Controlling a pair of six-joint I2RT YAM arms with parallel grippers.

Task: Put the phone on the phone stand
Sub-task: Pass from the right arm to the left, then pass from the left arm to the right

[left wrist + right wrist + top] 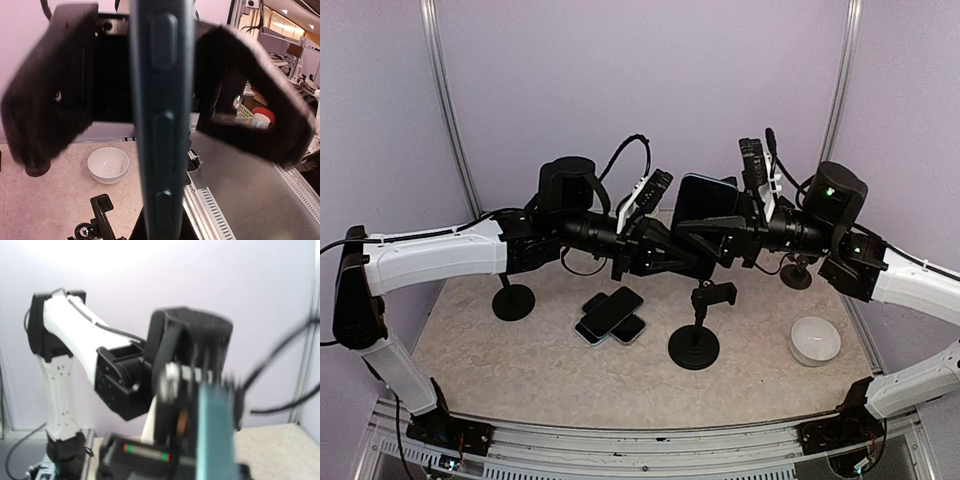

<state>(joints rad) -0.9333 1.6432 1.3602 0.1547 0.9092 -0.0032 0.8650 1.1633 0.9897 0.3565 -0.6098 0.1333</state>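
The left gripper (150,107) is clamped tight on the phone (161,170) held edge-on in mid-air; the right gripper (716,238) is beside it, opening unclear.

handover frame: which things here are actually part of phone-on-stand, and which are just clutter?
In the job:
- phone, held up in the air
- left gripper, shut on its edges
- centre phone stand, clamp bare

Lying about:
- pile of phones on the table
- white bowl
- left stand and right stand, tops hidden by the arms
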